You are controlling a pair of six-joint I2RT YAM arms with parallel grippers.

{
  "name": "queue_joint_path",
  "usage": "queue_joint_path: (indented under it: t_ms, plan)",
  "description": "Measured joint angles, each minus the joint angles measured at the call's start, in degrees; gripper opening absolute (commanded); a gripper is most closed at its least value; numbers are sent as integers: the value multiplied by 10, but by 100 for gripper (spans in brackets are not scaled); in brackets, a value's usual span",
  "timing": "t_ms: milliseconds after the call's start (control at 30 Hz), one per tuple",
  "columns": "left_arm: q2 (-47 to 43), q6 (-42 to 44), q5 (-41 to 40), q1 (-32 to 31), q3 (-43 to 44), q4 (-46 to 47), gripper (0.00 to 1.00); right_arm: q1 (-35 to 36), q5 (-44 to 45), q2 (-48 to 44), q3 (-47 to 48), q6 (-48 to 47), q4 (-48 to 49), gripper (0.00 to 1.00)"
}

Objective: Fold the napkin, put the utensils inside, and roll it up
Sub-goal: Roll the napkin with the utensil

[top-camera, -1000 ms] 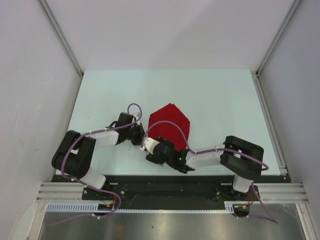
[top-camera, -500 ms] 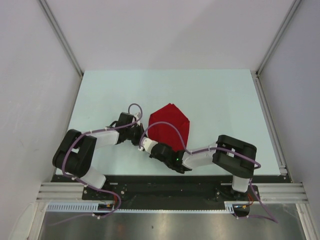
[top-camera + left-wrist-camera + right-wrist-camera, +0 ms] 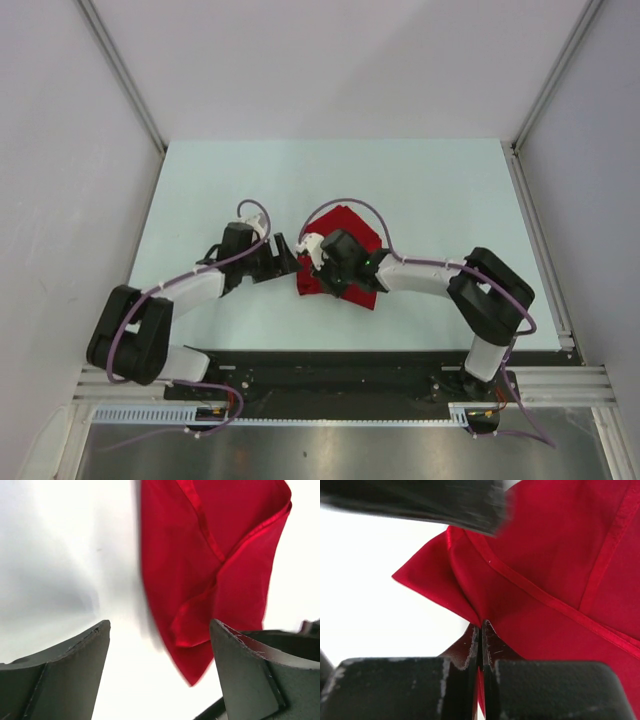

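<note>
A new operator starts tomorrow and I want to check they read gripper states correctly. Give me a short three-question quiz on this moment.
1. True or false: the left gripper is shut on the napkin.
2. Which one pinches the napkin? A) left gripper B) right gripper C) neither
3. Fill in: the napkin's colour is ___.
Key: 1 false, the left gripper is open; 2 B; 3 red.
</note>
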Motion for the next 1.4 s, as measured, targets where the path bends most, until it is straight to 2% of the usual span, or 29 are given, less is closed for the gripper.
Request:
queue_joint_path:
  t_ms: [233, 367, 533, 933, 1200, 1400]
  plan:
    - [-122, 21, -52, -12, -105, 67, 84, -82, -156, 42, 81, 40, -83, 0]
    - [-189, 52, -59, -51, -153, 118, 84, -115, -233, 97, 121, 55, -120, 0]
    - [-230, 94, -58, -89, -175, 188, 83, -142, -302, 135, 146, 71, -144, 0]
    - [-165, 181, -86, -159, -174, 239, 77, -181, -395, 187, 180, 99, -173, 0]
    - [-117, 203, -106, -170, -149, 252, 64, -189, -424, 202, 185, 109, -175, 0]
    - [-98, 215, -106, -177, -145, 261, 63, -198, -445, 213, 188, 116, -174, 0]
